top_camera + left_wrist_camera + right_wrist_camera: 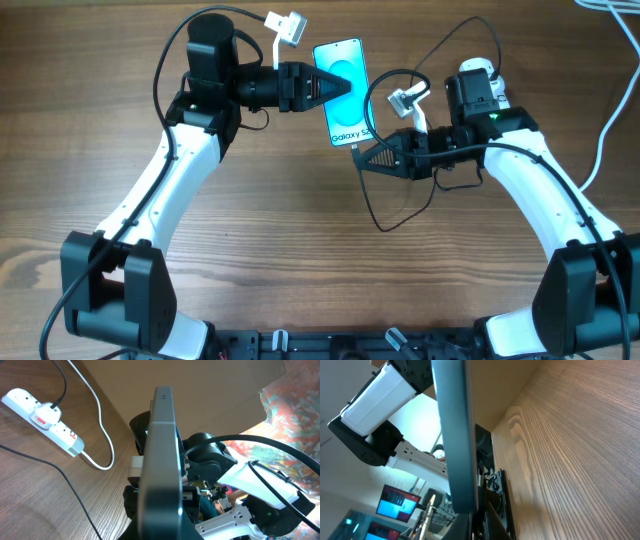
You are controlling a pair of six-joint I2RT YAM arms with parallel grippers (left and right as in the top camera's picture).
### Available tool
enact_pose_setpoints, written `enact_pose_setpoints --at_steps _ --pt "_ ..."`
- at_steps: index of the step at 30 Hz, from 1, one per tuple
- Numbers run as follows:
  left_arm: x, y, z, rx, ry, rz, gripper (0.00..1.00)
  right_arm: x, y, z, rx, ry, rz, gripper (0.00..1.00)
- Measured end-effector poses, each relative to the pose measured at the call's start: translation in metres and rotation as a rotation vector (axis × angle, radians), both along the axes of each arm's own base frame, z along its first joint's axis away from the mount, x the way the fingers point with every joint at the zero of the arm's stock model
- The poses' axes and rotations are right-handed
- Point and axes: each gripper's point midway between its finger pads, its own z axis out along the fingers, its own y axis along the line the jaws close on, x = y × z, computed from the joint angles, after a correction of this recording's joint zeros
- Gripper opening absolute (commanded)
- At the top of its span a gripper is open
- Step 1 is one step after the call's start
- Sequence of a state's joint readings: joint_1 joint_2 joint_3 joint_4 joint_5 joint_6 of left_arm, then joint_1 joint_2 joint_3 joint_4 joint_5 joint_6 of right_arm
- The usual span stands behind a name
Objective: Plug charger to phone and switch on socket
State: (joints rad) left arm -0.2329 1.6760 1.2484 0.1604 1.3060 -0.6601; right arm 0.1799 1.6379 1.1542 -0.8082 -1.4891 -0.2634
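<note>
So, progress check: I'd call it roughly midway. The charger (44,416) has its white adapter block sitting in the socket (67,439), which you can see in the left wrist view, so that end looks sorted. The phone end is the step in hand right now. I can't make out the plug tip at the port, so I wouldn't count it as connected. The switch comes after that, and the pictures are too small to tell if it's on or off.

Left gripper (345,88): the jaws are pinched on the phone (348,115), which sits right between them, lifted off the table. Its own camera sees the phone edge-on, dead centre. The left arm reaches forward from its base, then bends inward so the gripper points across toward the other arm.

Right gripper (362,158): it points back the other way, tips just off the phone's bottom edge, the light blue one with the Galaxy text. The jaws taper to a point from above and the thin black cable trails down from right beside them, so my guess is they're holding the plug. They're pressed almost together. The right arm is bent at the elbow too, forearm angled inward.

The socket sits well away from both sets of jaws.
</note>
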Motion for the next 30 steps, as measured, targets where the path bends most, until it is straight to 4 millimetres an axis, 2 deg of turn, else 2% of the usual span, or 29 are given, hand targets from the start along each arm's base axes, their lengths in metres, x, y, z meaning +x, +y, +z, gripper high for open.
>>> enact_pose_setpoints --at_steps 19,30 --pt "0.003 0.0 -0.001 0.005 0.002 0.015 0.04 0.002 0.0 0.002 0.011 -0.025 0.002 0.04" --pt "0.006 0.001 -0.012 0.034 0.066 0.051 0.04 0.005 -0.003 0.0 -0.001 -0.023 -0.014 0.04"
